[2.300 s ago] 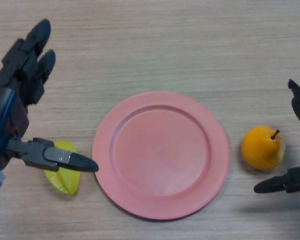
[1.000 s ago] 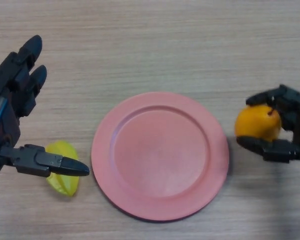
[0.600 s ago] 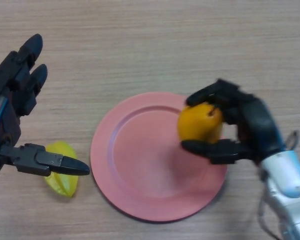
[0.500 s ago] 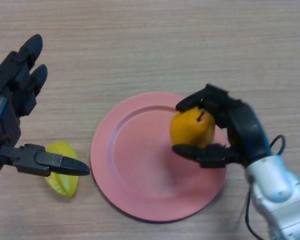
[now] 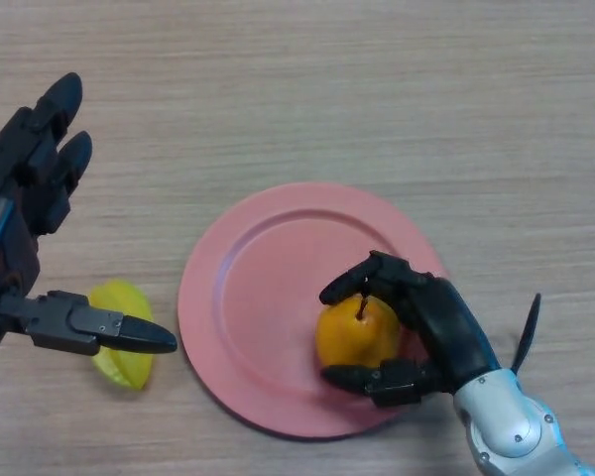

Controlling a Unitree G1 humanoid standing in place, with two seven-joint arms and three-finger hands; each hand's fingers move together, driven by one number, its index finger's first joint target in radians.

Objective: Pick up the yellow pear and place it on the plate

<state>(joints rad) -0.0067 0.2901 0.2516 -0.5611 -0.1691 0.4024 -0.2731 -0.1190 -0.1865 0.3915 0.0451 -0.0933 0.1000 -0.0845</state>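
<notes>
Pear (image 5: 355,335), orange-yellow with a short dark stem pointing up, is seen in the head view over the lower right part of the pink plate (image 5: 248,297), inside the rim; whether it rests on the plate or is held just above it cannot be told. The right hand (image 5: 426,332) is wrapped round it: the fingers are curled over the top and far side of the fruit, and the thumb is closed under its near side, so the pear is gripped between them. The right arm is brought in from the lower right corner, with its pale grey wrist below the hand, and the palm is turned toward the view's left. The plate lies flat on the wooden table (image 5: 377,99), and its lower right rim is partly covered by the hand. The left hand (image 5: 25,248) is held at the left edge, well apart from the plate, with nothing in it. Its fingers are stretched out straight toward the top of the view, and its thumb is pointed to the right, toward the plate's left rim. Under that thumb a yellow star fruit (image 5: 122,347) is seen on the table, just beside the plate and partly hidden by the thumb.
</notes>
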